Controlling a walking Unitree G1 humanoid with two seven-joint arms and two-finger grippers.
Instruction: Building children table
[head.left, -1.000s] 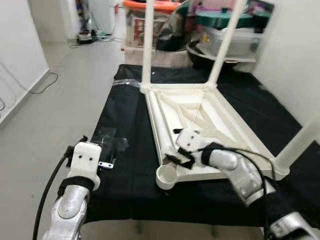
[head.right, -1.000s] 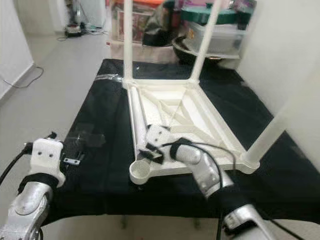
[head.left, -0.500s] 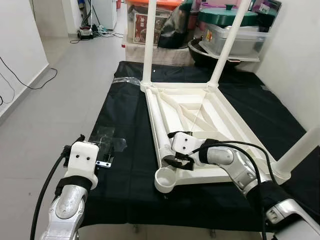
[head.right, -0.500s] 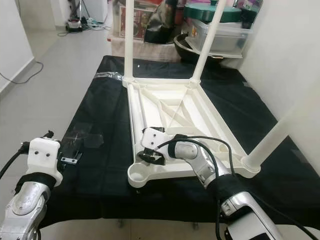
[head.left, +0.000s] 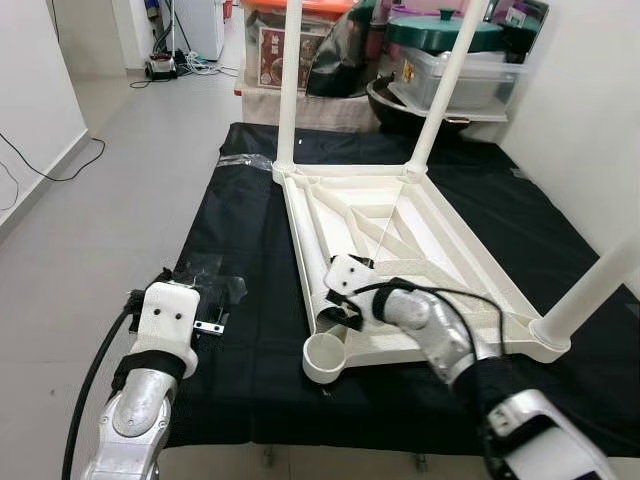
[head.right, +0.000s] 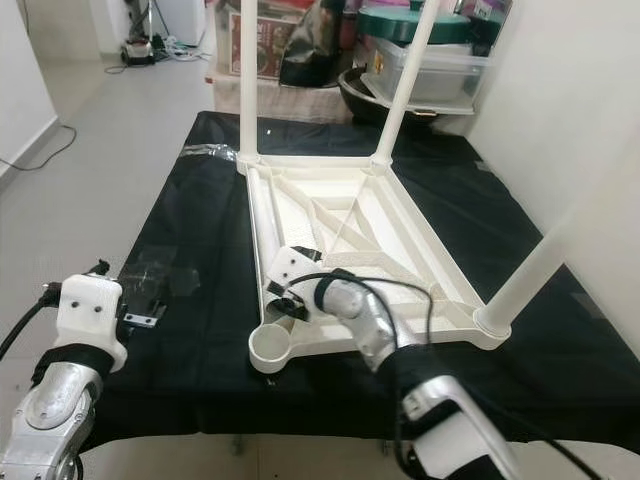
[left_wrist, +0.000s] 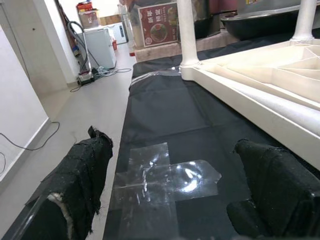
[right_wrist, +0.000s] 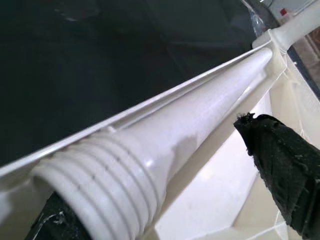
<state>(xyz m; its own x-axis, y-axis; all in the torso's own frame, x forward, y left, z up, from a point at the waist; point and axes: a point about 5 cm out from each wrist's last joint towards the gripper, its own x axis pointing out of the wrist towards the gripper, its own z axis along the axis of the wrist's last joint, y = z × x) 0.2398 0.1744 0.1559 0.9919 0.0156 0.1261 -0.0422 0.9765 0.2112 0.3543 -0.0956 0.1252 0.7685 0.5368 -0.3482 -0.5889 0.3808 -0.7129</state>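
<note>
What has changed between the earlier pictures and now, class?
The right gripper has moved down to the loose table leg lying inside the upturned table top, at its threaded end by the empty corner socket; one finger is now in the leg's hollow end, the other outside it, the jaws not yet shut. The left gripper, table top and three fitted legs stayed put.

One upturned white table top (head.left: 430, 235) lies on one black cloth (head.left: 250, 330). Three legs (head.left: 289, 85) stand screwed into its corners, a fourth leg (head.left: 312, 245) lies loose inside the frame, and one corner socket (head.left: 326, 357) is unfilled. Two patches of clear tape (left_wrist: 165, 175) sit on the cloth.
</note>
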